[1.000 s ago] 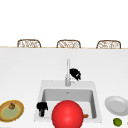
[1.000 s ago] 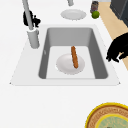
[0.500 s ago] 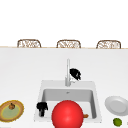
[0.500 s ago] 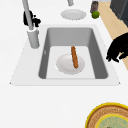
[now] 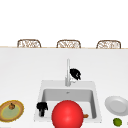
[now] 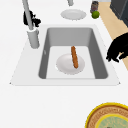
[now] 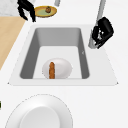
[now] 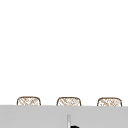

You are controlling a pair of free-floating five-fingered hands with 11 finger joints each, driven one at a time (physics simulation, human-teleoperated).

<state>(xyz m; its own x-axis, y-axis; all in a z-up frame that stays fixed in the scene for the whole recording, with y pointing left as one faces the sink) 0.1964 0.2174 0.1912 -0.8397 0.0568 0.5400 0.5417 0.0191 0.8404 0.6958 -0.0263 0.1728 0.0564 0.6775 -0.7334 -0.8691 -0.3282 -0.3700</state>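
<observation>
- You have the white sink (image 6: 30,77) in the middle of the white counter, its grey basin open to you in both side views.
- A big red ball (image 5: 67,115) sits at the front of the sink in your front view and covers the front middle part of the basin there.
- On the counter to your right lies a white plate (image 5: 116,105); to your left lies a yellow and green plate (image 5: 11,110) with a small brown thing on it.
- In the basin a small white plate (image 6: 65,65) carries a brown sausage (image 6: 74,57), lying lengthwise across it.
- The faucet (image 6: 30,25) stands upright on the back rim of the sink.
- Your right hand (image 7: 102,32) is right at the faucet, just beside its post, fingers curled; whether they close round it or merely touch it, you cannot tell.
- Your left hand (image 6: 119,49) hangs over the sink's front rim, fingers pointing down and relaxed, holding nothing.
- A green lime (image 5: 117,121) lies near the white plate.
</observation>
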